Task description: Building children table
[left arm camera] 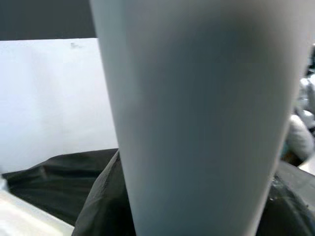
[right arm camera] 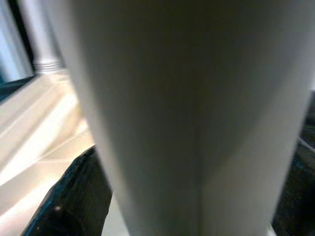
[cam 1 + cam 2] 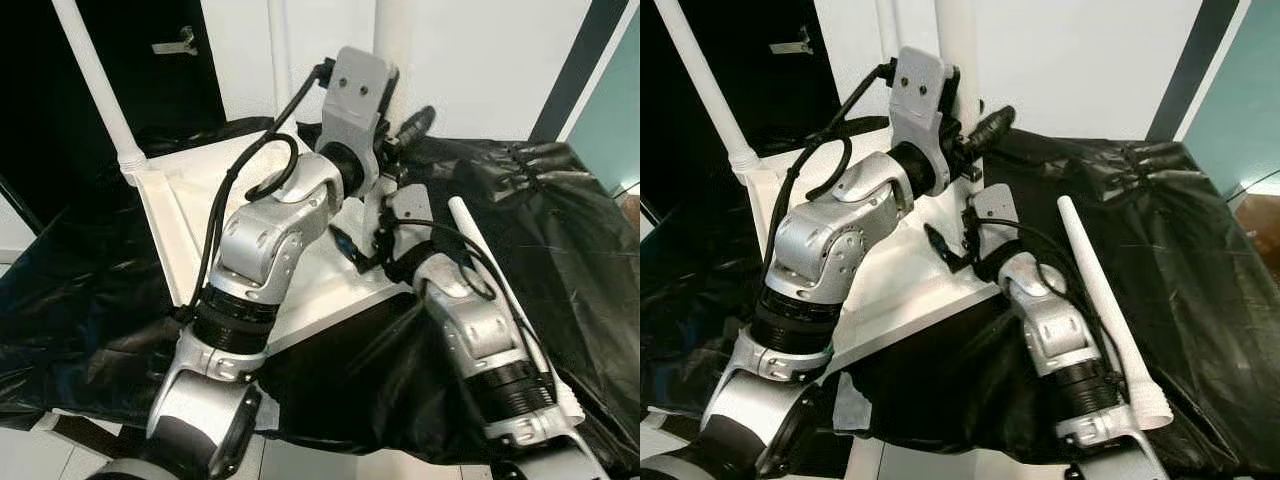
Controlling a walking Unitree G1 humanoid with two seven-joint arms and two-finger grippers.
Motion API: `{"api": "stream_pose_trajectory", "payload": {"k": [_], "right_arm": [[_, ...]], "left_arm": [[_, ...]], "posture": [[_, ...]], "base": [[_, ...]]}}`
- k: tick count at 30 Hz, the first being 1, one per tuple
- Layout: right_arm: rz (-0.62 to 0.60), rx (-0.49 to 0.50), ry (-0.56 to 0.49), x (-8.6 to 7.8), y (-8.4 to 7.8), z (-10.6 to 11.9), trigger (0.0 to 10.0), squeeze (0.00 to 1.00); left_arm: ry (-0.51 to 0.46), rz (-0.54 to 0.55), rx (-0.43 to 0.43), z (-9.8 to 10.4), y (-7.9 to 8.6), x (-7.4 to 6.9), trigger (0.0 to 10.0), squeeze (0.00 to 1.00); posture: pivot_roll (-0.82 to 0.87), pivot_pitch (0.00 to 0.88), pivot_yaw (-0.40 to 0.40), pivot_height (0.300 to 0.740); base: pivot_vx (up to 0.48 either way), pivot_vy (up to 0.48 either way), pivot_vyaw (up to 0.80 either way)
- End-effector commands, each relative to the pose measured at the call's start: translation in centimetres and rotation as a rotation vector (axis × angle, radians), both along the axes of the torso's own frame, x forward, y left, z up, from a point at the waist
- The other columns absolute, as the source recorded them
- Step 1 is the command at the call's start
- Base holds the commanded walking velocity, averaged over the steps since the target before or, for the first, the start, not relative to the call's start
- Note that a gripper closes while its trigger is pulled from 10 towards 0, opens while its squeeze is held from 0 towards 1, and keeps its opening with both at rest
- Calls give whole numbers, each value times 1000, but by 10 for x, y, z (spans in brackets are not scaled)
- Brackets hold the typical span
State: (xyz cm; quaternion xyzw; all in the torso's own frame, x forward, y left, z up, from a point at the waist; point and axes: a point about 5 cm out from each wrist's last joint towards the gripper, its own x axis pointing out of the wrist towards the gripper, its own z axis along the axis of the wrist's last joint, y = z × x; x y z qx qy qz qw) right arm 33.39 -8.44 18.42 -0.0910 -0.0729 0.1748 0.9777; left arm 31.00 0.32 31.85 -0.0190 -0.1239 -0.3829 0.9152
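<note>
A white table top (image 3: pixel 175 200) lies upside down on a black plastic sheet (image 3: pixel 560 210). One white table leg (image 3: pixel 958 45) stands upright at the top's near right corner. My left gripper (image 3: pixel 405 128) is shut around this leg at mid height, one black finger (image 3: pixel 992 122) showing beside it. Lower down, near the leg's base, my right gripper (image 3: pixel 952 243) also closes on it. Both wrist views show the leg (image 1: pixel 197 123) (image 2: pixel 162 118) very close. Another white leg (image 3: pixel 1102 310) lies loose on the sheet by my right arm.
An upright leg (image 3: pixel 95 85) stands in the table top's left corner, and a further one (image 3: pixel 280 50) rises behind. The sheet hangs crumpled over the work surface's edges. A white wall and a dark door with a handle (image 3: pixel 175 42) are behind.
</note>
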Motion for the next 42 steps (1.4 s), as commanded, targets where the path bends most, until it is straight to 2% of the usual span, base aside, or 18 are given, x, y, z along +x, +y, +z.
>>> {"api": "stream_pose_trajectory", "payload": {"k": [1,4,11,12,13,14,15,16,19,20,26,31,32,34,35,36,37,42], "right_arm": [[-69,-4,-7,4,-1,0,10000,0],[-114,-53,-38,5,2,1,10000,0],[-138,-63,-35,5,3,-4,10000,0],[-143,-89,-55,5,2,-2,6275,0],[-143,-89,-55,5,2,-2,6275,0],[-151,-110,-72,5,2,-1,4902,0],[-157,-102,-67,5,2,-2,4902,0],[-151,-100,-63,6,2,-2,1922,0],[-146,-95,-58,6,3,-2,1922,0],[-140,-96,-55,6,3,-3,0,0],[-125,-126,-65,4,5,-5,0,0],[-149,-104,-49,2,2,-7,0,0],[-159,-80,-38,2,0,-7,9176,0],[-159,-80,-38,2,0,-7,9176,0],[-175,-23,-13,1,-3,-7,10000,0],[-190,-8,-6,1,-6,-7,10000,0],[-219,28,7,1,-11,-7,10000,0],[-288,84,11,3,-28,-6,10000,0]], "left_arm": [[-19,-23,-3,7,-9,-6,10000,0],[-18,-19,-3,8,-13,-7,10000,0],[-11,-36,-8,10,-21,-12,10000,0],[-13,-39,-4,10,-22,-12,10000,0],[-13,-39,-4,10,-22,-12,10000,0],[-14,-40,-1,10,-22,-13,10000,0],[-13,-41,-1,10,-22,-13,10000,0],[-13,-45,1,9,-23,-14,10000,0],[-12,-47,2,9,-23,-14,10000,0],[-13,-48,5,8,-23,-15,10000,0],[-21,-49,17,7,-23,-16,10000,0],[-31,-52,24,6,-23,-16,10000,0],[-25,-66,11,6,-23,-17,10000,918],[-25,-66,11,6,-23,-17,10000,918],[-29,-73,15,5,-22,-17,10000,1000],[-40,-76,30,3,-21,-16,10000,275],[-53,-81,35,1,-20,-17,10000,0],[-65,-116,51,-8,-12,-19,10000,0]], "posture": [[-40,0,8,740],[-41,0,9,740],[-44,0,11,740],[-44,0,10,740],[-44,0,10,740],[-44,0,10,740],[-47,0,10,740],[-47,0,9,740],[-47,0,9,740],[-46,0,8,740],[-47,0,10,740],[-48,0,14,740],[-47,0,14,740],[-47,0,14,740],[-49,0,16,740],[-52,0,17,740],[-55,0,19,740],[-58,0,24,740]], "base": [[0,0,0],[0,0,0],[0,0,0],[0,0,0],[0,0,0],[0,0,0],[0,0,0],[0,0,0],[0,0,0],[0,0,0],[0,0,0],[0,0,0],[0,0,0],[0,0,0],[0,0,0],[0,0,0],[0,0,0],[0,0,0]]}}
